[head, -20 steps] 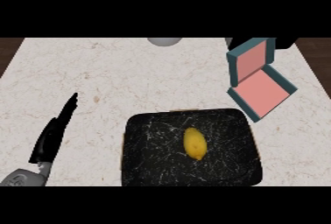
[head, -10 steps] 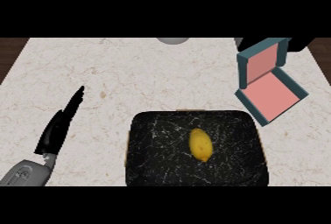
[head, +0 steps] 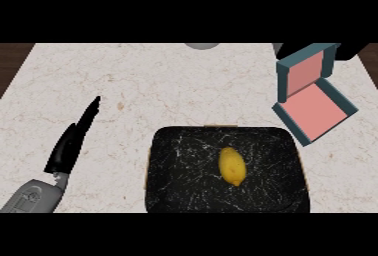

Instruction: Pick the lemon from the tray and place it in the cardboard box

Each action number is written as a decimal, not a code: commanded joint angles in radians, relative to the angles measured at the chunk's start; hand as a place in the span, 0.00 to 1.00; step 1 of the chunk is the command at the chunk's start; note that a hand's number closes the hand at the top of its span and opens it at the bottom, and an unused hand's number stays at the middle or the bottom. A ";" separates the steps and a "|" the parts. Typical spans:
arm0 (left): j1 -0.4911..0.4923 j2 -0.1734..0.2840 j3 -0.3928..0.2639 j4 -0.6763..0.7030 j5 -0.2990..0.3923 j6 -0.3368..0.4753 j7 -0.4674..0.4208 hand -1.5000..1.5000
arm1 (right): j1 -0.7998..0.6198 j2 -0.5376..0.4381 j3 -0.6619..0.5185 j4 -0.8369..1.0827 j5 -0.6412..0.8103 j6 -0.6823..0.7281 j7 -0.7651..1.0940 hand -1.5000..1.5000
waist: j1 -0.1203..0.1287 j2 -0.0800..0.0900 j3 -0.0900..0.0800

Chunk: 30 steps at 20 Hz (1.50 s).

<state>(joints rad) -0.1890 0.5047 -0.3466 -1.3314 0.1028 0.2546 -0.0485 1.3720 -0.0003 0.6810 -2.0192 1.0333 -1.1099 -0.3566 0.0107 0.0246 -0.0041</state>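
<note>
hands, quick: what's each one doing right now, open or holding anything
Left hand: open, black fingers straight, holding nothing, resting over the pale marble counter left of the dark tray.
Right hand: not in view.

A slim black left hand (head: 71, 142) – glossy, tapering fingers – on a rounded grey forearm (head: 31, 197).

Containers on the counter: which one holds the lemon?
The black marbled tray, nearest the robot, holds the lemon; the open box with pink inside holds nothing.
</note>
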 commanded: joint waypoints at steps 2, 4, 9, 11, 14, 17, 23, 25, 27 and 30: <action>-0.021 -0.009 0.009 0.022 -0.008 -0.011 -0.006 0.50 | -0.037 0.000 0.038 -0.028 0.161 0.068 0.213 0.00 | 0.004 0.005 0.000; 0.006 -0.015 0.009 0.026 0.006 -0.036 -0.026 0.50 | -0.097 0.000 0.000 -0.066 0.206 0.147 0.303 0.00 | 0.009 -0.001 0.001; -0.009 -0.055 -0.013 0.014 -0.039 0.010 0.016 0.50 | -0.269 0.000 -0.019 -0.026 0.361 0.231 0.538 0.00 | -0.002 -0.007 0.002; -0.008 -0.038 0.014 0.032 -0.033 0.000 -0.014 0.50 | -0.374 0.000 -0.020 0.000 0.422 0.235 0.638 0.00 | -0.004 -0.008 0.002; 0.026 -0.029 0.020 0.026 -0.021 -0.033 -0.014 0.50 | -0.508 0.000 -0.037 -0.032 0.524 0.327 0.785 0.00 | -0.004 -0.014 0.002; -0.029 -0.047 0.039 0.081 -0.034 -0.036 -0.016 0.50 | -0.645 0.000 -0.021 0.049 0.637 0.382 0.929 0.00 | -0.014 -0.016 0.002; 0.035 -0.059 0.056 0.063 -0.040 -0.057 -0.059 0.50 | -0.954 0.000 0.045 0.198 0.648 0.574 1.226 0.00 | -0.004 -0.021 0.004; 0.005 -0.054 0.081 0.081 -0.042 -0.083 -0.039 0.50 | -1.039 0.000 0.077 0.188 0.657 0.637 1.304 0.00 | -0.009 -0.022 0.004; -0.025 -0.061 0.092 0.064 -0.071 -0.089 -0.002 0.50 | -1.087 0.000 0.068 0.223 0.634 0.640 1.326 0.00 | -0.011 -0.024 0.004; -0.014 -0.097 0.110 0.118 -0.098 -0.092 -0.045 0.50 | -1.124 0.000 0.093 0.255 0.642 0.652 1.394 0.00 | -0.014 -0.024 0.004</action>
<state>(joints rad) -0.1781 0.4431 -0.2586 -1.2611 0.0376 0.1748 -0.0837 0.3247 -0.0023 0.7560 -1.7943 1.6770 -0.4937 0.9347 0.0015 0.0013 -0.0008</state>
